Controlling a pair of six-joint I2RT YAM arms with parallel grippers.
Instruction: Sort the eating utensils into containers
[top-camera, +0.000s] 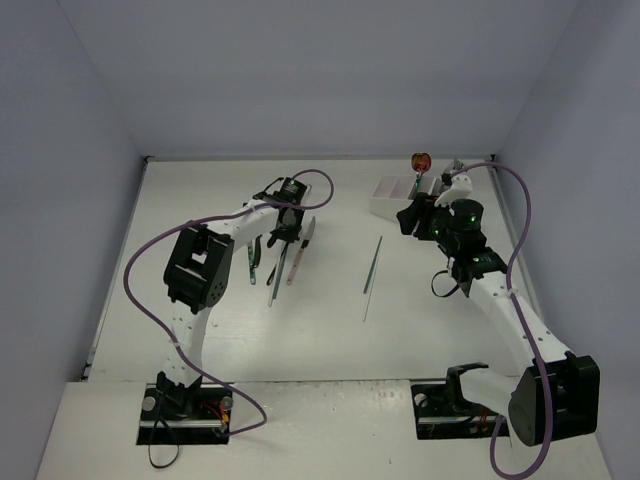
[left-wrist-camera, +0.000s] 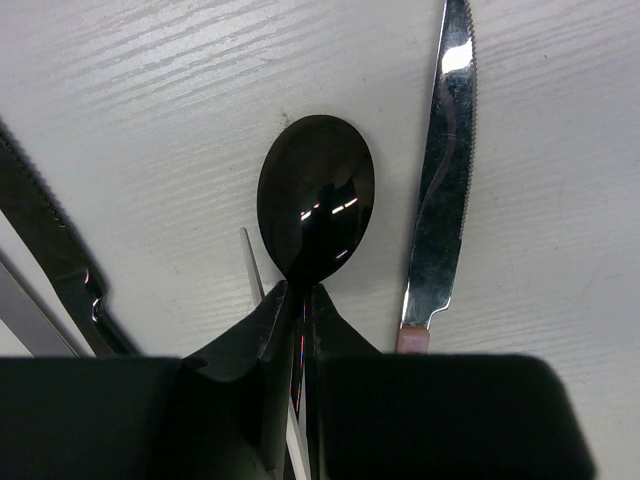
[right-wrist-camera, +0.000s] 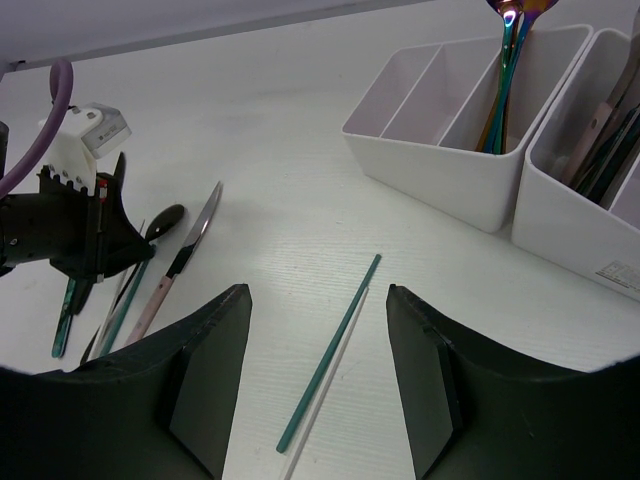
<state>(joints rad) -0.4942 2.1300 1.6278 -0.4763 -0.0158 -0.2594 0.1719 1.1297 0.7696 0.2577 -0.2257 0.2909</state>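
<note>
Left gripper (left-wrist-camera: 300, 305): clamped on the thin neck of the black spoon (left-wrist-camera: 315, 200), bowl low over the bench (left-wrist-camera: 150, 120), well apart from the white containers (right-wrist-camera: 440, 175). Likely risk: so narrow a hold may let the spoon swivel or slip on lifting, clipping the serrated knife (left-wrist-camera: 445, 170) just beside. Right gripper (right-wrist-camera: 318, 300): part open, empty.

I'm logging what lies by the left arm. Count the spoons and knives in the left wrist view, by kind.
Spoons: 1, the black spoon, in the left tool
Knives: 3, the silver knife, the dark serrated knife and the grey blade at the left edge
Total: 4
</note>
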